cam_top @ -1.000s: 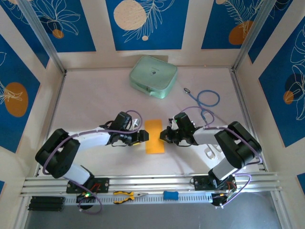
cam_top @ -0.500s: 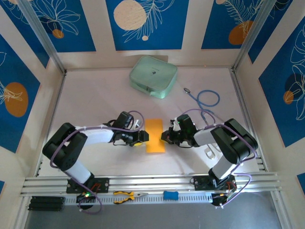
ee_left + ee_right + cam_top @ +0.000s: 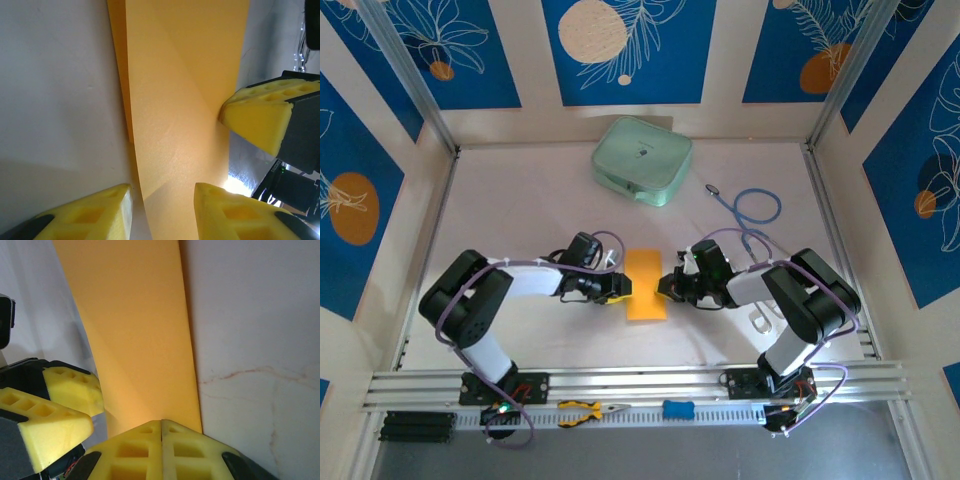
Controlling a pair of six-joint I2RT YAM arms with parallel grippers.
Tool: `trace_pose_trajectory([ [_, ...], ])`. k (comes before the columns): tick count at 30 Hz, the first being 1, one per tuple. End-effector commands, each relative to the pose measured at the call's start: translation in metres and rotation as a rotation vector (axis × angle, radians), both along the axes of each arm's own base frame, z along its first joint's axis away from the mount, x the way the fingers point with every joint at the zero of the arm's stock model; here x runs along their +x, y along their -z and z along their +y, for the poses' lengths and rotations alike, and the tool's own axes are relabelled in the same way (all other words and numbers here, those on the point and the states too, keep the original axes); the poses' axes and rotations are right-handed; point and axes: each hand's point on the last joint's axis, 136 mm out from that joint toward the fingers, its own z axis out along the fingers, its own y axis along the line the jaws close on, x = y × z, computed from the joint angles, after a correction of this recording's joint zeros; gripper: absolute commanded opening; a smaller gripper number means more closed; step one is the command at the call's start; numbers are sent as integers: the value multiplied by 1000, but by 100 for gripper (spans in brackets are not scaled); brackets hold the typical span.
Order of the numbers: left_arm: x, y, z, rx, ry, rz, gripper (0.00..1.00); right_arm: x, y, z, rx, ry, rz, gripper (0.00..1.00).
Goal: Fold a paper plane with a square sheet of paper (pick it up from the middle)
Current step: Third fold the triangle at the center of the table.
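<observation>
We found the orange-yellow sheet of paper, folded to a narrow strip, lying on the table between the two grippers, well apart from the pale green case. The left gripper stood partly parted, its fingers astride the strip's left edge. The right gripper was clenched, tips meeting the right edge; we could not confirm a pinch.

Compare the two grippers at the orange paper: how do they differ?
The left gripper stands open, straddling one edge of the sheet of paper; the right gripper is fully shut. The left gripper meets the sheet from its left, the right gripper from the opposite side. Both have yellow pads and sit at the paper's middle.
</observation>
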Motion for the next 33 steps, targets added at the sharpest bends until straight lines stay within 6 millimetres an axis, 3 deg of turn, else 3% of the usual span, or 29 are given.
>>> trace_pose_trajectory([
  [1,6,-2,-10,-33,8,-6,36,-17,24,-11,-66,3,90,6],
  [12,7,-3,-9,-42,-18,-6,25,-15,22,-9,-64,-1,88,7],
  [18,8,-8,-3,-39,-51,-24,13,-13,16,-6,-56,-9,65,10],
  [22,8,-13,3,-33,-81,-32,3,-11,-2,1,-40,-26,-1,23],
  [27,5,-16,12,-25,-124,-24,1,-12,-32,7,-142,-71,-152,46],
  [30,3,-18,15,-27,-143,-23,1,-16,-43,9,-254,-104,-273,49],
  [33,3,-20,19,-17,-155,-26,0,-25,-58,21,-323,-164,-514,54],
])
